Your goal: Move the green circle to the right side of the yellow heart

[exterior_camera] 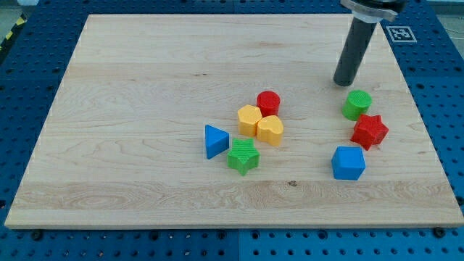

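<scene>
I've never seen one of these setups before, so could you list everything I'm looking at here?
red cylinder: 1, red, centre cluster, top
yellow hexagon: 1, yellow, cluster's left
yellow heart: 1, yellow, cluster's right
blue triangle: 1, blue, left of green star
green star: 1, green, below the cluster
green circle: 1, green, view's right
red star: 1, red, below green circle
blue block: 1, blue, below red star
wooden board: 1, light wood
my tip: 1, dark, just up-left of green circle
</scene>
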You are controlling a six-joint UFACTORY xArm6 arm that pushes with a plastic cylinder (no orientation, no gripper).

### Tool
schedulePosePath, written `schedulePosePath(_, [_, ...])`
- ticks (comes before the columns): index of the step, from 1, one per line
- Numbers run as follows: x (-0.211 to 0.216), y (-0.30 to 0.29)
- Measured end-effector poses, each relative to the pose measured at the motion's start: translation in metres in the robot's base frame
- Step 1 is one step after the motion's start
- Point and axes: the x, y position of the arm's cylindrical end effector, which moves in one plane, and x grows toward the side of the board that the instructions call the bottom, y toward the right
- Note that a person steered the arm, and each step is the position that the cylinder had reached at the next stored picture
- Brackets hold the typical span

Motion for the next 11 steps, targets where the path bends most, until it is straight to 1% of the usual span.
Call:
schedulePosePath(1, [0.001, 0.023])
schedulePosePath(3, [0.003, 0.022])
schedulePosePath(5, [0.017, 0.014])
schedulePosePath(7, [0.074, 0.014])
schedulePosePath(10, [0.1, -0.019])
schedulePosePath(11, [0.13, -0.021])
